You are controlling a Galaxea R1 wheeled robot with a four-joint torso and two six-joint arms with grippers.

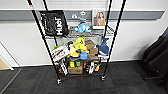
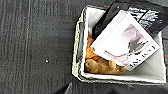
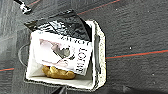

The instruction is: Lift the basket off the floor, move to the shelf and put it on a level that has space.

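Observation:
The basket [image 2: 77, 71], cream woven with a dark loop handle, shows from above over the dark carpet floor [image 2: 32, 45]. In it lie a white picture box, a black packet and a brown plush toy. The basket [image 3: 101, 65] also appears in the right wrist view. A dark tip of my left gripper [image 2: 66, 89] sits by one basket corner, and a tip of my right gripper [image 3: 61, 90] by its rim. The shelf [image 1: 46, 42] stands straight ahead against the white wall. Its tiers in view are crowded with toys and boxes. Its posts run past the picture's upper edge.
A black bag [image 1: 54, 23] stands on a tier at the rack's left side. A dark chair [image 1: 156, 58] stands at the right. A tan wooden door shows at the far left. Red lines [image 3: 136, 53] cross the carpet, and a small caster [image 3: 24, 8] shows near the basket.

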